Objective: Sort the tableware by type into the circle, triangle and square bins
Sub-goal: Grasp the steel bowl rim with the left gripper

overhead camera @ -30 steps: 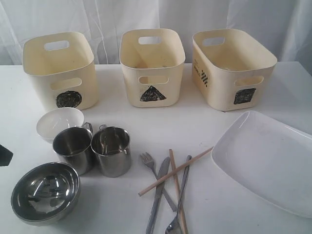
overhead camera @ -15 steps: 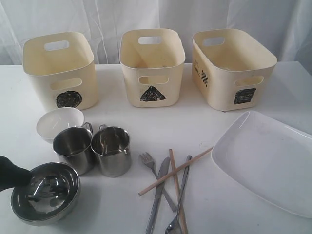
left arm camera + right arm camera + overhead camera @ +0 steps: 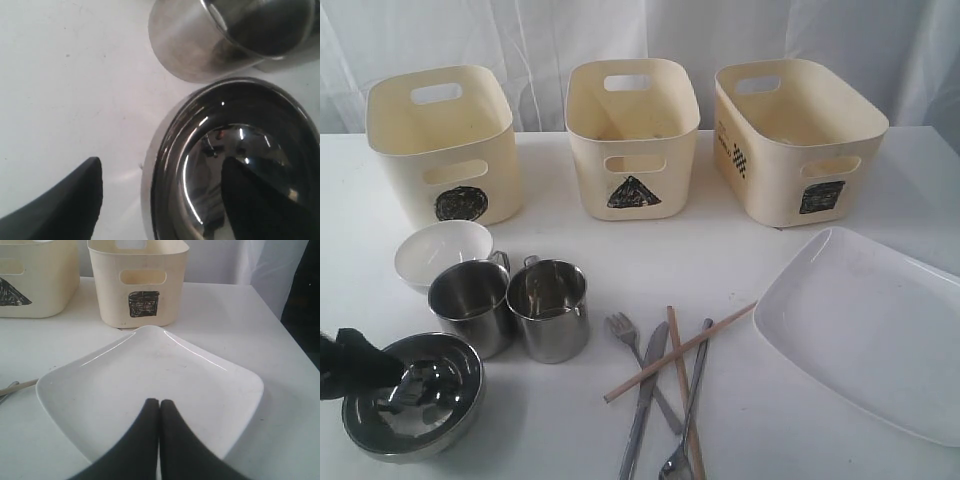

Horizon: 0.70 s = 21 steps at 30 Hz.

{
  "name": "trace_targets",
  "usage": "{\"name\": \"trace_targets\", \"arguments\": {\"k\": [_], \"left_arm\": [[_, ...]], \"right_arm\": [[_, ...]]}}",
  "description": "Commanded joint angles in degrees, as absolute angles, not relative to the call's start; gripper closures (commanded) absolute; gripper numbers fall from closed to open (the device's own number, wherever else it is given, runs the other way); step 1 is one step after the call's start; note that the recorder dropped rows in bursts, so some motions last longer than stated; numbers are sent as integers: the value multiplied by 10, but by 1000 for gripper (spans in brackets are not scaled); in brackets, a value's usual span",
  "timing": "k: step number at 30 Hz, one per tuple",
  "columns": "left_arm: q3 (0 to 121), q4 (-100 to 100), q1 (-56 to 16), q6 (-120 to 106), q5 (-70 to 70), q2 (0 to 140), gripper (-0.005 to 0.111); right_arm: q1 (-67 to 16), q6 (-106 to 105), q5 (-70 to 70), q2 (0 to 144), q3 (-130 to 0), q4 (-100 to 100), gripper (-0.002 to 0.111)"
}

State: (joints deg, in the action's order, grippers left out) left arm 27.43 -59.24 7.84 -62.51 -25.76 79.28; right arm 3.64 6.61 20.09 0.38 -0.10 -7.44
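On the white bench (image 3: pixel 740 260), a large white rounded-square plate (image 3: pixel 865 330) lies at the R side; right tool (image 3: pixel 159 405) hangs over it, fingers (image 3: pixel 145 440) pressed together. Round steel bowl (image 3: pixel 420 400) sits front-left by two steel mugs (image 3: pixel 548 312); left tool (image 3: pixel 161 167) spread wide astride its rim, one finger inside, prob. not touching.

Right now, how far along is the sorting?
Done: nothing; no tableware shows in the circle bin, triangle bin or square bin. In hand: the left gripper, open, straddles the rim of the steel bowl, not yet gripping. The right gripper is shut over the plate, holding nothing. Left: everything, including white bowl, mugs, cutlery, chopsticks.
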Motion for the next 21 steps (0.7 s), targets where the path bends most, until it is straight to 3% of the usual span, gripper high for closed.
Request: {"name": "trace_targets", "arguments": {"k": [1, 6, 9, 14, 21], "left_arm": [[270, -656, 78, -645, -272, 824, 37], [270, -656, 78, -680, -256, 869, 53], [270, -656, 78, -684, -244, 883, 69], [271, -656, 78, -672, -247, 883, 107], [271, -656, 78, -639, -273, 865, 107]], "right_arm": [[40, 62, 199, 0, 0, -74, 108], [40, 62, 199, 0, 0, -74, 108], [40, 62, 199, 0, 0, -74, 108], [40, 62, 199, 0, 0, -74, 108], [40, 62, 199, 0, 0, -74, 108]]}}
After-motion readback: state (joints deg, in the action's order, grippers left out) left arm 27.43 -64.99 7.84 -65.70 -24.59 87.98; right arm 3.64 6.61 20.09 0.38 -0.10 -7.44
